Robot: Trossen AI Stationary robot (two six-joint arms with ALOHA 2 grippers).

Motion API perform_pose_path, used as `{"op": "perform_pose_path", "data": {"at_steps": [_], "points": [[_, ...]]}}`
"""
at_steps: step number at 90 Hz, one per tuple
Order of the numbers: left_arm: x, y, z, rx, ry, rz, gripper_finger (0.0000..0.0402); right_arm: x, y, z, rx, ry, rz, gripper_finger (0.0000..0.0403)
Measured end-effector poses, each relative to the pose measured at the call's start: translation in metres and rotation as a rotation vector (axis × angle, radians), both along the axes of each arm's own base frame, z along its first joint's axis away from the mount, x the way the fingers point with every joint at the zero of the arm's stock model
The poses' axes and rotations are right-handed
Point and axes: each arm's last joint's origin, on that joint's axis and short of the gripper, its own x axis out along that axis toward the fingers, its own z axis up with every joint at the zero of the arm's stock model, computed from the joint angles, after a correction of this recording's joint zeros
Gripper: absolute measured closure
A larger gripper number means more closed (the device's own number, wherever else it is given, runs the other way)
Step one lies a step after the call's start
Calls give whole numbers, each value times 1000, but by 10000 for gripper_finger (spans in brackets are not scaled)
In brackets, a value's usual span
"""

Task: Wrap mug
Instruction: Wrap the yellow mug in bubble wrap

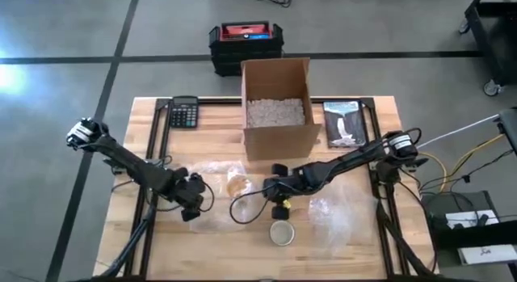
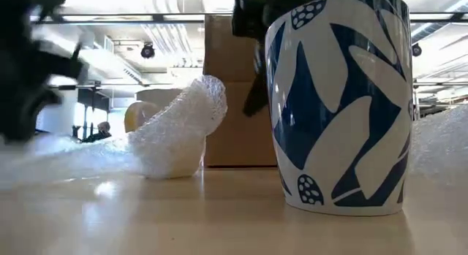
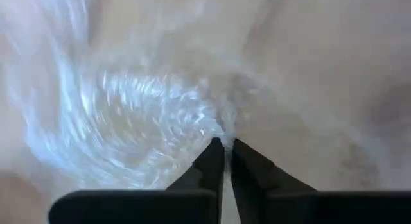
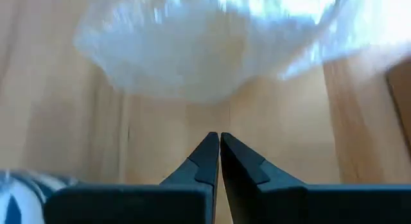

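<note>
An industrial workshop or lab: polished concrete floor [image 1: 65,39] with marked lines, wooden workbench [image 1: 218,145], black toolbox [image 1: 245,41], exposed ceiling ducts [image 2: 172,28].

White mug [image 2: 340,101] with blue leaf pattern; translucent white bubble wrap [image 2: 172,134]; brown box [image 1: 277,104]

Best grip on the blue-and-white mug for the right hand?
Take the blue-and-white patterned ceramic mug by its rim, coming straight down: it stands upright with its mouth open to the top, and no handle shows in either view. The right hand, shut and empty, sits just behind it, so one finger inside the wall, one outside.
</note>
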Motion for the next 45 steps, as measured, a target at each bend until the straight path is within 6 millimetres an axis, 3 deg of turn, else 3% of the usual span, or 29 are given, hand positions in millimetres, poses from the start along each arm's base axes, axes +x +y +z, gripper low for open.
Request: {"op": "perform_pose_path", "data": {"at_steps": [12,23,34,45], "points": [[16,-5,42,78,-192,-55,400,5,0,4,-36,-76,-19,401],[28,-8,63,136,-316,-118,401,8,0,6,-36,-118,-13,401],[41,-10,68,167,-407,-173,401,12,1,9,-42,-169,-20,401],[57,-11,61,190,-472,-204,401,13,1,10,-39,-188,-19,401]]}}
